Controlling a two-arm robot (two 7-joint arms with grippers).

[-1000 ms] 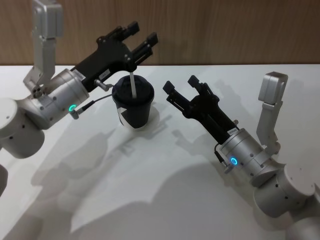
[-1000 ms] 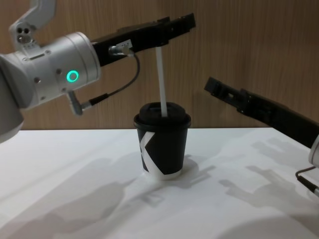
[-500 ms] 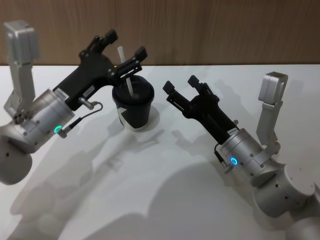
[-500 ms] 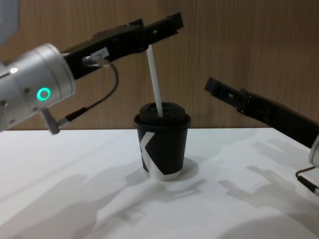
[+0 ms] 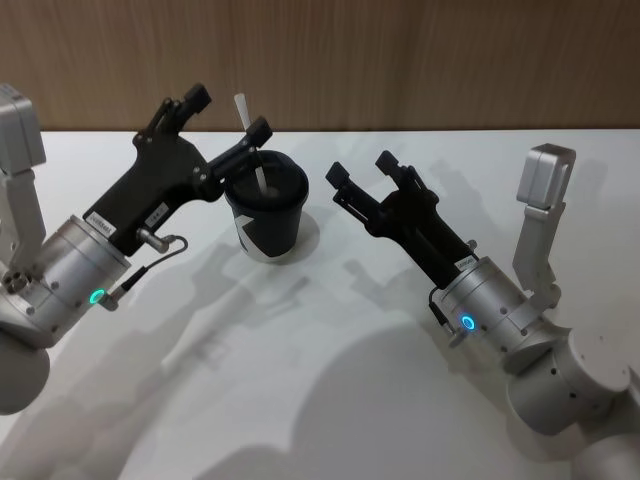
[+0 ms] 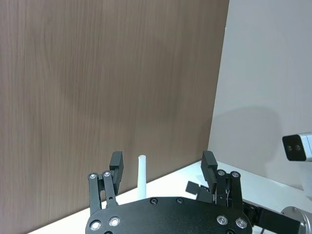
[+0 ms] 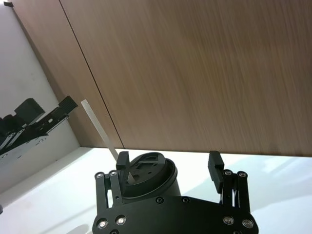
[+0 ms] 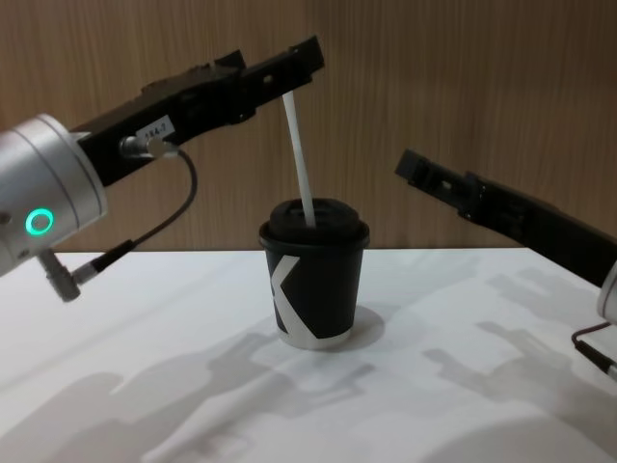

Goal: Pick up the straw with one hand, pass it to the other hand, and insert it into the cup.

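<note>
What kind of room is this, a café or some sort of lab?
Probably a lab or demo room, not a café. A bare white table stands against a wood-panelled wall, and on it sits just one black lidded cup with a straw in it, flanked by the left gripper and right gripper.

I count one straw (image 5: 252, 150), white and thin, standing in one cup (image 5: 266, 212), black with a lid. Two grippers are mine: my left gripper (image 5: 228, 110) and my right gripper (image 5: 360, 175), one on each arm. One white desk (image 5: 330, 380) carries the cup.
</note>
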